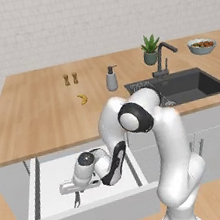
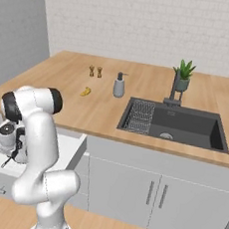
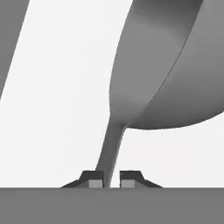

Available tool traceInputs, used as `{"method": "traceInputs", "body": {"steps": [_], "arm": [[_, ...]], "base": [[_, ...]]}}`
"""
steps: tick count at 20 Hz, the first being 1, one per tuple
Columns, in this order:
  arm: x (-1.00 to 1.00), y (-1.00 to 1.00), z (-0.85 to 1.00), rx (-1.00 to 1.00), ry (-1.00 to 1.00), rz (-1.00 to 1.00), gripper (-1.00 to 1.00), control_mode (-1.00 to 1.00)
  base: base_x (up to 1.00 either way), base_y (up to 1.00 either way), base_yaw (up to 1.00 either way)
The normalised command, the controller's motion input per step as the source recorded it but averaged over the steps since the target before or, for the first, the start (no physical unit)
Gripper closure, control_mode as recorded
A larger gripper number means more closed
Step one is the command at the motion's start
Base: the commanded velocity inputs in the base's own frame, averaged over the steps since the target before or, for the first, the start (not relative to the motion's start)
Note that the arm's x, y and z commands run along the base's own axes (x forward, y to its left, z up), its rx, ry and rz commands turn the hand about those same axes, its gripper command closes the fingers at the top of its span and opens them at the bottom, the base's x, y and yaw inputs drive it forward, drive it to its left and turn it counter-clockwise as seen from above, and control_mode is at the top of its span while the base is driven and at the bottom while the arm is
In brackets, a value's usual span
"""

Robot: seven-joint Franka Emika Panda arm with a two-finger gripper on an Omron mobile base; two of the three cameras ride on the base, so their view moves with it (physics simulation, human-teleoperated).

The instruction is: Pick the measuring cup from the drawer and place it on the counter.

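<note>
The measuring cup (image 3: 175, 78) looms large in the hand view, its dark-grey round bowl at the upper right. Its thin handle (image 3: 111, 144) runs down between my fingertips. My gripper (image 3: 111, 180) is slightly open around that handle, over the white drawer floor (image 3: 57, 109). In the left base view the hand reaches down into the open drawer (image 1: 49, 175), and the gripper (image 1: 75, 200) is low near the front panel. From the right base view the drawer (image 2: 68, 144) sticks out at the far left, partly behind my arm. The wooden counter (image 1: 36, 114) lies above it.
On the counter stand a grey soap dispenser (image 1: 111, 79), two small shakers (image 1: 71, 79), a banana (image 1: 83, 99), a potted plant (image 1: 150, 49) and a bowl of food (image 1: 202, 45). The dark sink (image 1: 186, 85) with its faucet (image 1: 163, 58) is at the right.
</note>
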Motion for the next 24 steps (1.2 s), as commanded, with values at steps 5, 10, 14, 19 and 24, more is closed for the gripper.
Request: {"method": "traceInputs", "body": {"steps": [5,10,14,19,24], "arm": [[0.0,0.0,1.0,0.0,-0.09,0.01,1.0,-1.0],[0.0,0.11,1.0,-0.04,-0.15,0.04,1.0,-1.0],[0.04,0.02,1.0,-0.04,-0.15,0.02,1.0,-1.0],[0.23,0.0,1.0,-0.08,-0.12,0.0,1.0,-1.0],[0.51,0.0,1.0,-0.05,0.03,0.0,1.0,-1.0]], "base": [[0.0,0.0,0.0],[0.0,0.0,0.0],[0.0,0.0,0.0],[0.0,0.0,0.0],[0.0,0.0,0.0]]}}
